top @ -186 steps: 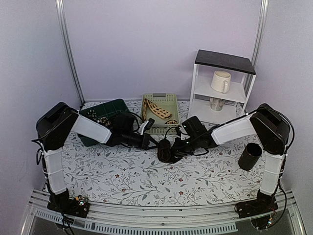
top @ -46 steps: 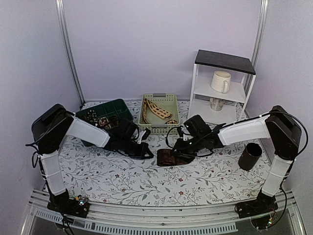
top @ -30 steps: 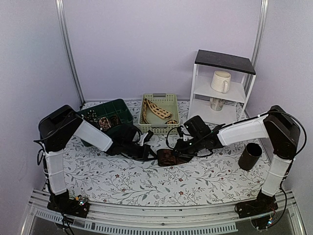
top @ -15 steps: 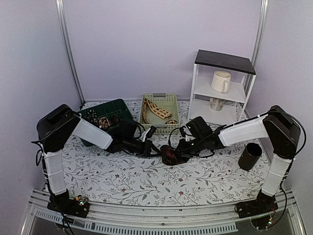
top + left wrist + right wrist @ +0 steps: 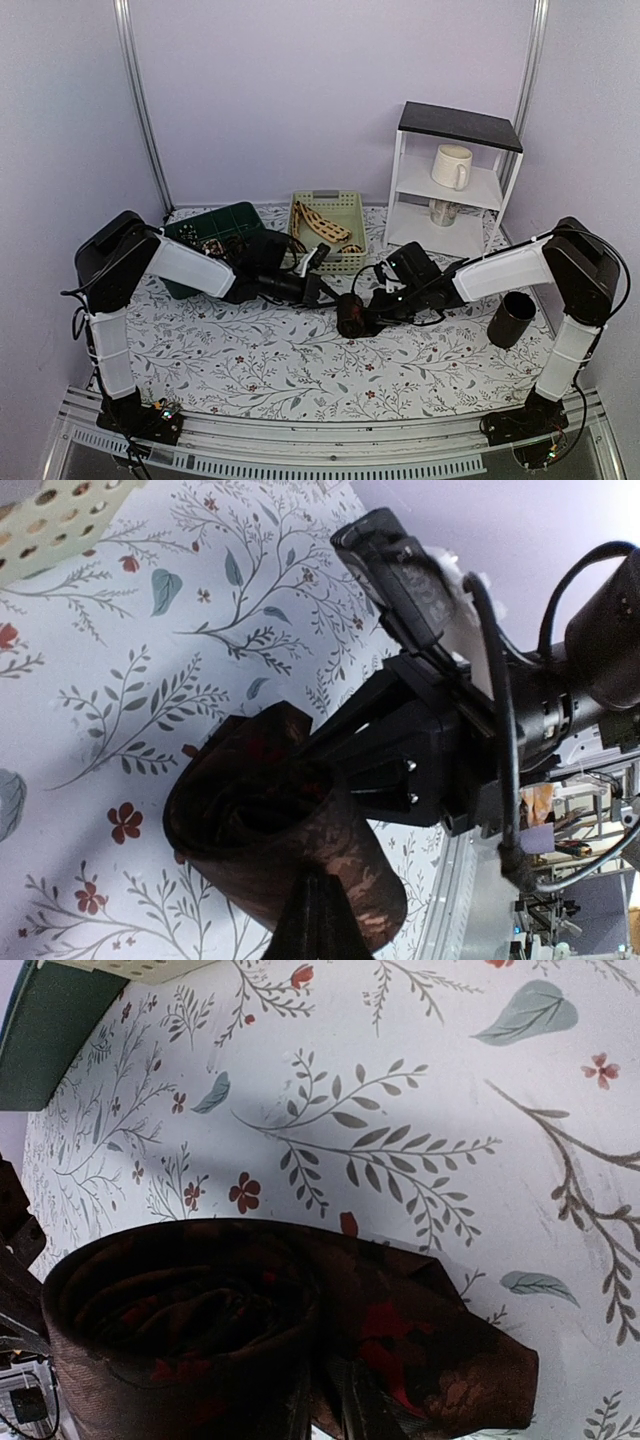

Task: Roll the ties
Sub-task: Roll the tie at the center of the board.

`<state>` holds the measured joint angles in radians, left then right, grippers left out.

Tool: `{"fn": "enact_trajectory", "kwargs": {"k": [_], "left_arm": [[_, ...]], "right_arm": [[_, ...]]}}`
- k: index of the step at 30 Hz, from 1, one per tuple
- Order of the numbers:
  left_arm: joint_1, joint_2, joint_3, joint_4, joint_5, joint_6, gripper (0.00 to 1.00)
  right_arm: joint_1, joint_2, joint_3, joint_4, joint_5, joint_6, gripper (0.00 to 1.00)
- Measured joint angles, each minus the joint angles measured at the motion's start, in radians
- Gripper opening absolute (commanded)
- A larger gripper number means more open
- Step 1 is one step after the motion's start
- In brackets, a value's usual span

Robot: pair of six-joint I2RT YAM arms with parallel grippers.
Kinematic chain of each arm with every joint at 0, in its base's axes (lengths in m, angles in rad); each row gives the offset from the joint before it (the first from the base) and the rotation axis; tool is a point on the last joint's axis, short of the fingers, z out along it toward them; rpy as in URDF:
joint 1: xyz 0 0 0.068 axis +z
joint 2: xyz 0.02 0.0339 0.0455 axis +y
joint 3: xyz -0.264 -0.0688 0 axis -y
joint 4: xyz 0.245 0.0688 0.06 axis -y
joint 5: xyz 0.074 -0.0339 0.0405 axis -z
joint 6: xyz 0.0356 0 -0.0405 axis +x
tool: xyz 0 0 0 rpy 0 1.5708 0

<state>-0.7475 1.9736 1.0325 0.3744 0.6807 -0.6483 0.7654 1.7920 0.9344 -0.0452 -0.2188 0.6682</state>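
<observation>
White floral tablecloth (image 5: 300, 385): lying open nearest the arm bases, giving a flat surface for rolling.
Dark tie (image 5: 350, 317): sitting mid-table between both arms as a thick coil on its edge, with a loose end folding out at one side.
Left gripper (image 5: 315, 925): pinching shut on the coil's outer wrap, seemingly keeping the layers from springing apart.
Right gripper (image 5: 328, 1408): reaching in from the opposite side, fingers partly open at the fold beside the coil, probably steadying the loose end.
Black cup (image 5: 511, 320): resting at the right, well apart from the work.
Green bin (image 5: 230, 212): sitting behind the left arm and holding small patterned coils (image 5: 205, 245), likely where finished rolls are going.
Pale basket (image 5: 325, 196): sitting behind the coil and holding the beige tie (image 5: 325, 222), which is lying unrolled, apparently awaiting its turn.
White shelf (image 5: 455, 190): standing farthest back, carrying two mugs.
</observation>
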Motion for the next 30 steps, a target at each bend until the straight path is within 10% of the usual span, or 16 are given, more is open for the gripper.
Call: {"fn": "enact_trajectory", "kwargs": {"k": [12, 30], "left_arm": [[-0.019, 0.023, 0.05, -0.038, -0.004, 0.0, 0.0], [-0.048, 0.051, 0.117, -0.077, -0.012, 0.0, 0.0]], "right_arm": [[-0.029, -0.086, -0.053, 0.002, -0.001, 0.0, 0.06], [-0.029, -0.195, -0.138, 0.114, -0.09, 0.144, 0.41]]}}
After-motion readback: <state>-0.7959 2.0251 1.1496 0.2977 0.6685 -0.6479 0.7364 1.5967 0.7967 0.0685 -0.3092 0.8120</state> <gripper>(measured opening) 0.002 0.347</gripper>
